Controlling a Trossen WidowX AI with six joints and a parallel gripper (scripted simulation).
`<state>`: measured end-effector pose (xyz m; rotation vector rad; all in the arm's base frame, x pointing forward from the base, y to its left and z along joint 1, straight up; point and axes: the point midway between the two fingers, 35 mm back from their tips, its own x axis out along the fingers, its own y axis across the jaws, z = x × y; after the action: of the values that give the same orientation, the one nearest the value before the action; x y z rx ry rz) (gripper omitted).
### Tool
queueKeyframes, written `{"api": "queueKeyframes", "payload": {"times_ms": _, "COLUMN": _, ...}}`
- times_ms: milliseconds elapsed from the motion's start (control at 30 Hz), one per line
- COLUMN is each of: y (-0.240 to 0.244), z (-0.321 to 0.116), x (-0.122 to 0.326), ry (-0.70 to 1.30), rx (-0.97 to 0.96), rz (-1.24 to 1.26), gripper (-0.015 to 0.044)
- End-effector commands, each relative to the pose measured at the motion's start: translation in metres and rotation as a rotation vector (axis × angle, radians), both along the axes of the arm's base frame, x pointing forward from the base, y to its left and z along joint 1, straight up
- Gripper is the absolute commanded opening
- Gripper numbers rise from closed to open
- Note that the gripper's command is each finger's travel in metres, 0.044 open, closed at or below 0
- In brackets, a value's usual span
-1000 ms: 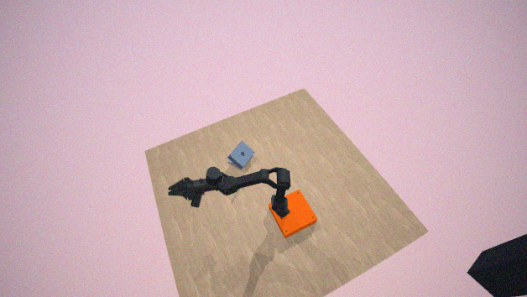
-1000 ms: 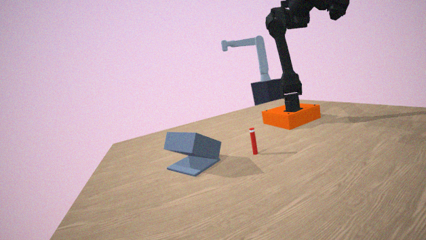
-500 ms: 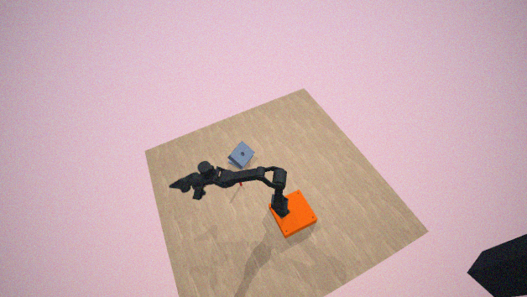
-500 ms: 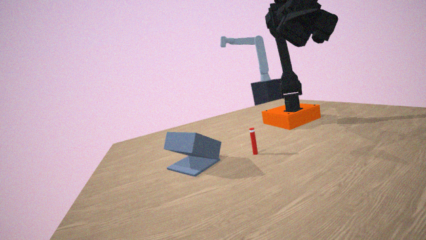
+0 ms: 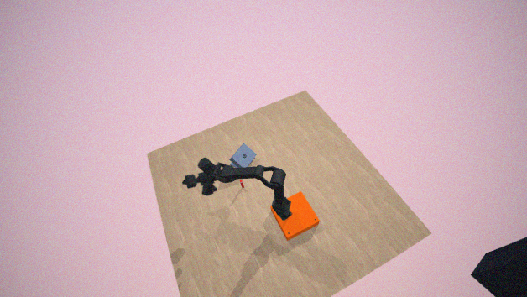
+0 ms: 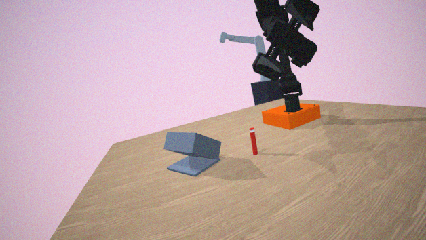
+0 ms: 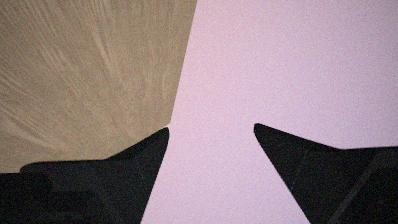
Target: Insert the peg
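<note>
A thin red peg (image 5: 242, 184) (image 6: 254, 142) with a white band near its top stands upright on the table, between the panel and the robot's base. The blue-grey sloped panel (image 5: 247, 163) (image 6: 207, 145) sits on a flat foot plate; its one small dark hole (image 5: 244, 156) shows from above, while the exterior camera sees the panel from the side opposite its hole. My gripper (image 6: 285, 41) (image 7: 211, 129) is open and empty, raised high above the table, away from the peg and panel. In the wrist view neither peg nor panel shows. The peg's cross-section is too small to tell.
The orange base block (image 5: 303, 216) (image 6: 305, 117) carries the arm. The wooden table (image 5: 357, 210) (image 6: 305, 203) has its edge in the wrist view. A pale grey arm (image 6: 260, 44) on a dark block (image 6: 264, 92) stands beyond the table. A dark object (image 5: 503, 268) is at the top view's lower right.
</note>
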<state>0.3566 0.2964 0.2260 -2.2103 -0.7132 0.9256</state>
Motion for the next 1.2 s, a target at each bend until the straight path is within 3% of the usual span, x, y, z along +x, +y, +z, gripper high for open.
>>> {"api": "queueKeyframes", "payload": {"times_ms": 0, "y": -0.016, "z": -0.018, "x": 0.007, "ry": 0.057, "rx": -0.065, "rz": -0.043, "gripper": 0.044}}
{"api": "queueKeyframes", "payload": {"times_ms": 533, "y": -0.101, "z": -0.091, "x": 0.01, "ry": 0.379, "rx": -0.336, "rz": -0.216, "gripper": 0.044}}
{"api": "queueKeyframes", "payload": {"times_ms": 1167, "y": -0.199, "z": -0.138, "x": -0.034, "ry": 0.79, "rx": -0.619, "rz": -0.345, "gripper": 0.044}}
